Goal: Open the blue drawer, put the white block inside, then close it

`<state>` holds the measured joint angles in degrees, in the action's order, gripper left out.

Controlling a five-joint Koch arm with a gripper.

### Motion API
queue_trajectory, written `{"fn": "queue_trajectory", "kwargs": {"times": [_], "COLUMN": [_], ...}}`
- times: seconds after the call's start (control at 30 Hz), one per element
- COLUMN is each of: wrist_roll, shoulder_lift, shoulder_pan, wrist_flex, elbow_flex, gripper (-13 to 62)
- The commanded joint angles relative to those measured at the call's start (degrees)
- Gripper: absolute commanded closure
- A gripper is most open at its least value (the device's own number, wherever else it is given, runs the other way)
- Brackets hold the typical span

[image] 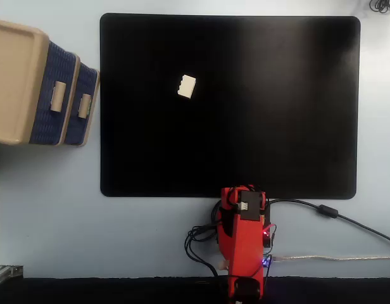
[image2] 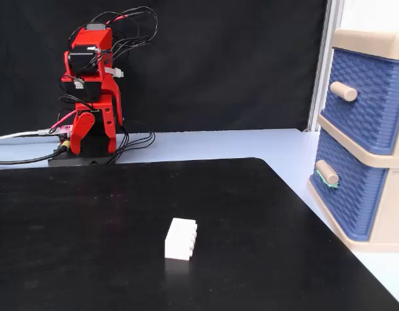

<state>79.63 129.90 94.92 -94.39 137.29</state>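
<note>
The white block (image: 187,87) (image2: 181,239) lies alone on the black mat (image: 277,126) (image2: 70,259), in its upper left part in a fixed view. The blue drawer (image: 83,107) (image2: 356,201), the lower one with a beige handle (image2: 326,172), is pushed in. The red arm (image: 245,244) stands folded at the mat's edge, far from block and drawers. My gripper (image2: 92,146) hangs down against the arm's base with nothing in it. Its jaws are part open.
A beige cabinet (image: 14,79) (image2: 371,40) holds both drawers, and the upper blue drawer (image: 54,95) (image2: 374,97) is also closed. Black cables (image: 328,212) (image2: 31,157) trail from the arm's base across the pale blue table (image: 150,234). A black backdrop (image2: 219,65) stands behind the arm.
</note>
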Motion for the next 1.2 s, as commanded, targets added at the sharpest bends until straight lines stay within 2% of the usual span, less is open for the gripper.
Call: {"fn": "queue_trajectory", "kwargs": {"times": [0.0,0.5,0.7,0.8,0.93,1.07,1.17], "wrist_roll": [0.2,0.1,0.4,2.4,19.2,51.1,72.2], "shoulder_lift": [4.7,4.7,3.9,0.7,-3.8,-12.0,-16.8], "shoulder_pan": [0.8,0.6,-0.9,-6.9,-21.4,-44.2,-58.7], "wrist_flex": [-4.7,-4.7,-5.3,-2.4,4.4,19.7,38.2], "elbow_flex": [2.9,1.0,-27.2,-38.8,-41.8,-38.9,-32.3], "gripper": [15.0,15.3,15.5,15.6,15.6,15.5,15.6]}}
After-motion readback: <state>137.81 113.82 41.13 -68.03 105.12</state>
